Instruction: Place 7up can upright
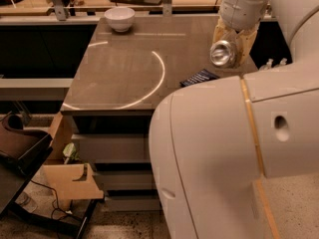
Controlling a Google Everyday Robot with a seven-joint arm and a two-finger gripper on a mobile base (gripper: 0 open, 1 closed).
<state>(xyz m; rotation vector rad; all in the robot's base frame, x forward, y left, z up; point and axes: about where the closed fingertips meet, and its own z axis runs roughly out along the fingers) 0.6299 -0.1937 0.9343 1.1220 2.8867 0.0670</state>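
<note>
The 7up can (223,53) is a small silvery can held on its side, its round silver end facing the camera. My gripper (230,48) is shut on the 7up can, with a cream finger (218,33) on its left and another on its right. It hangs above the right part of the grey-brown table (124,68), just above the dark blue snack packet (199,77). The can is off the table surface.
A white bowl (119,18) stands at the table's far edge. My own large white arm body (234,148) fills the lower right and hides the table's near right corner. Cardboard (67,176) and a dark chair (17,148) sit on the floor at left.
</note>
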